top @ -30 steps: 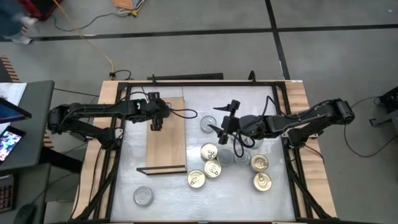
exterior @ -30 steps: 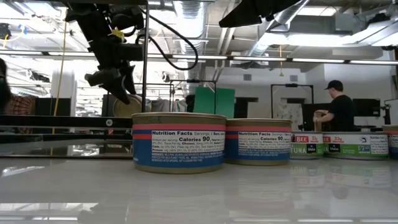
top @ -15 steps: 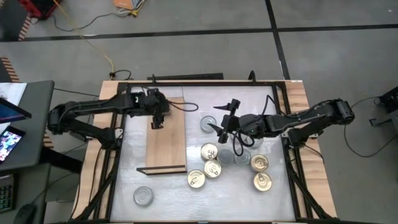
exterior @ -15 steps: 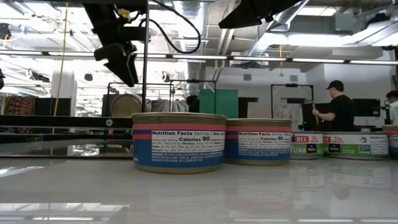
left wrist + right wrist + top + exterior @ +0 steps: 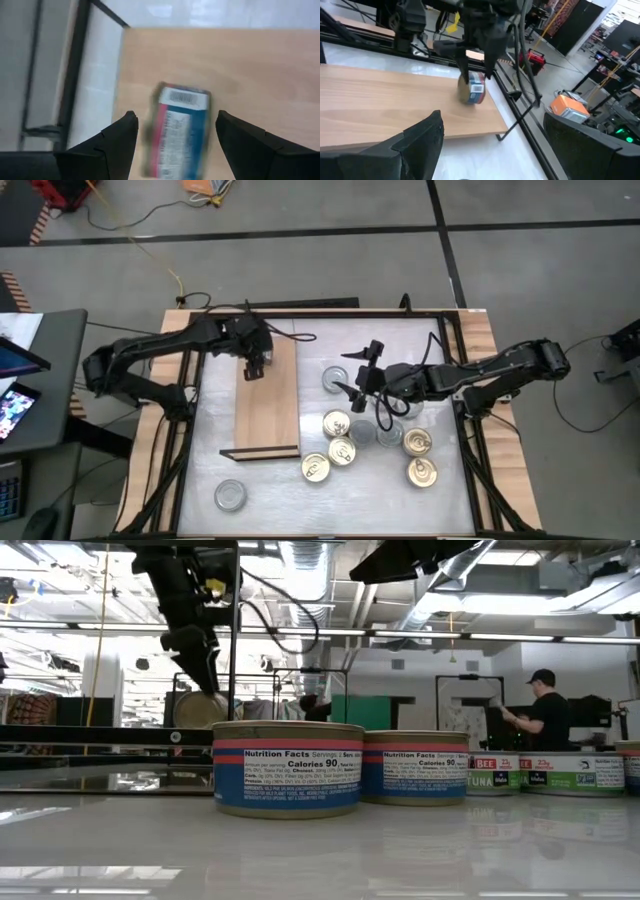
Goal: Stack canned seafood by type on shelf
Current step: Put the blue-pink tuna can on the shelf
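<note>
The shelf (image 5: 268,415) is a tan board on a black frame, lying on the left half of the white table. A tin (image 5: 177,130) with a blue and red label stands on its edge at the shelf's far end (image 5: 472,90). In the low view its round face (image 5: 200,710) shows. My left gripper (image 5: 256,366) hangs open over it, one finger (image 5: 117,142) on each side, with a small gap showing at each. My right gripper (image 5: 352,372) hovers open above mid-table, beside a silver-topped tin (image 5: 334,378).
Several gold-topped tins (image 5: 340,448) and silver-topped ones (image 5: 388,436) lie flat on the table to the right of the shelf. One silver tin (image 5: 230,495) sits near the front left. Black frame rails (image 5: 190,410) run along the table's sides. A person (image 5: 545,715) stands in the room behind.
My left gripper has gone up a little and toward the table's far edge, and it has rolled about its wrist. The tin on the shelf has kept its place, standing on its edge.
</note>
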Robot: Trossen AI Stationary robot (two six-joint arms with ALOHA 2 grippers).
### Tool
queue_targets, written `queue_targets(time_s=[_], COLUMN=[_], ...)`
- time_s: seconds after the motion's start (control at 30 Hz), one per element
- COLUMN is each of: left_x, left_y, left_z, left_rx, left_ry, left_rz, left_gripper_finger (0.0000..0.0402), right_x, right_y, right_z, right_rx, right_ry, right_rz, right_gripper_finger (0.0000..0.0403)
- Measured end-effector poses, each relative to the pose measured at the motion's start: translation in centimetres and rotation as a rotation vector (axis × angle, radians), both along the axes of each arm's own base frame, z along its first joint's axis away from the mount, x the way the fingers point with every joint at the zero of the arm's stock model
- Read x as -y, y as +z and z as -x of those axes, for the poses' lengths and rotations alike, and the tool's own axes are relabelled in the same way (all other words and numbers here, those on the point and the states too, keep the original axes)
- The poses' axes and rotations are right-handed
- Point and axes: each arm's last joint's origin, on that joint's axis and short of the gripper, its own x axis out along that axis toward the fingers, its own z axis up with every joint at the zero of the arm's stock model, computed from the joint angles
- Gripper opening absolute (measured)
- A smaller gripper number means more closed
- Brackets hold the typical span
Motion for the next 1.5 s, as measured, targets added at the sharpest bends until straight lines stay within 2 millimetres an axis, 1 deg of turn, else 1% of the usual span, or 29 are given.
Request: queue_targets(time_s=[0.17,0.33,0.43,0.57,0.6,0.8,0.93,1.03,1.13,1.3,1.5], left_x=[-0.7,-0.6,0.0,0.8,1.0,1.7,1.3,1.0,0.8,0.7,0.7], left_y=[-1.7,-2.4,-2.3,-1.9,-1.9,-1.7,-1.1,-1.1,-1.6,-3.0,-3.5], left_z=[-0.7,-0.7,-0.9,-1.2,-1.2,-1.7,-2.6,-3.3,-4.1,-5.0,-5.3], left_rx=[-0.073,-0.158,-0.210,-0.258,-0.267,-0.318,-0.258,-0.216,-0.204,-0.256,-0.278], left_ry=[0.001,-0.035,-0.064,-0.099,-0.107,-0.114,-0.090,-0.086,-0.088,-0.105,-0.053], left_rz=[0.045,0.019,-0.049,-0.156,-0.179,-0.310,-0.411,-0.443,-0.458,-0.467,-0.500], left_gripper_finger=[0.0256,0.0251,0.0231,0.0187,0.0185,0.0185,0.0185,0.0187,0.0186,0.0186,0.0186], right_x=[0.1,0.1,0.4,0.9,1.0,1.4,1.4,1.4,1.4,1.4,1.4], right_y=[-0.1,-0.1,-0.1,-0.1,-0.1,-0.1,-0.1,-0.1,-0.1,-0.2,-0.2], right_z=[0.0,0.0,0.0,0.0,-0.1,-0.1,-0.1,-0.1,-0.1,-0.1,-0.1], right_rx=[-0.007,-0.009,-0.009,-0.009,-0.008,-0.004,-0.004,-0.004,-0.005,-0.010,-0.014], right_ry=[-0.003,-0.005,-0.015,-0.021,-0.014,-0.010,-0.010,-0.009,-0.008,-0.008,-0.008], right_rz=[-0.001,0.000,0.000,-0.003,-0.008,-0.025,-0.026,-0.026,-0.027,-0.027,-0.026], right_gripper_finger=[0.0372,0.0372,0.0372,0.0372,0.0372,0.0372,0.0372,0.0372,0.0372,0.0372,0.0372])
